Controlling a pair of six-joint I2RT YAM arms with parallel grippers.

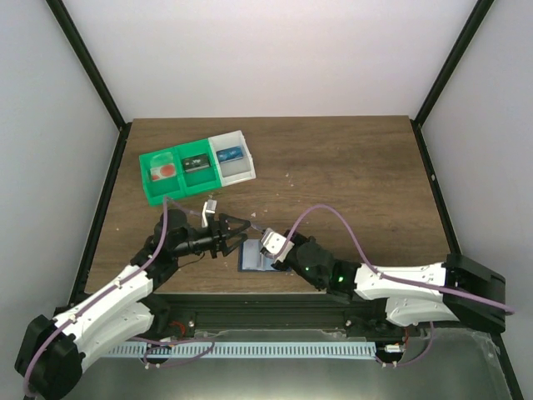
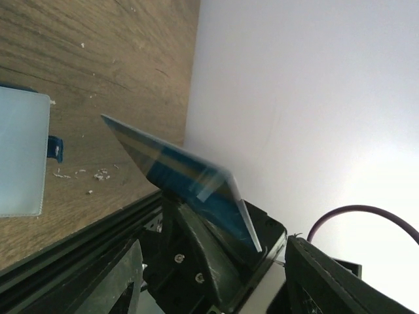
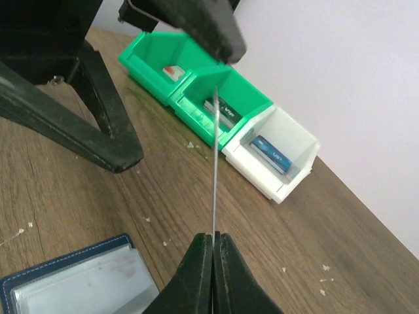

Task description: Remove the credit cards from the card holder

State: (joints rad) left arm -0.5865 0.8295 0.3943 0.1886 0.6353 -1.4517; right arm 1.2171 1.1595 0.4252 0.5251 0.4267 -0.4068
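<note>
Seemingly for a handover, a credit card (image 3: 214, 170) is pinched edge-up by the right gripper (image 3: 214, 237) near the card holder (image 3: 78, 281) lying open at the tabletop's (image 1: 350, 167) near edge; the left gripper (image 1: 237, 229), spread wide, should be squared around the card's free end before being closed

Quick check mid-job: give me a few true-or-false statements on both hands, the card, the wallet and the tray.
1. The right hand is shut on a card. True.
2. The left hand is shut. False: its fingers stand apart.
3. The wallet lies inside the tray. False: it lies on the table, apart from the tray.
4. Each of the tray's three compartments holds something. True.
</note>
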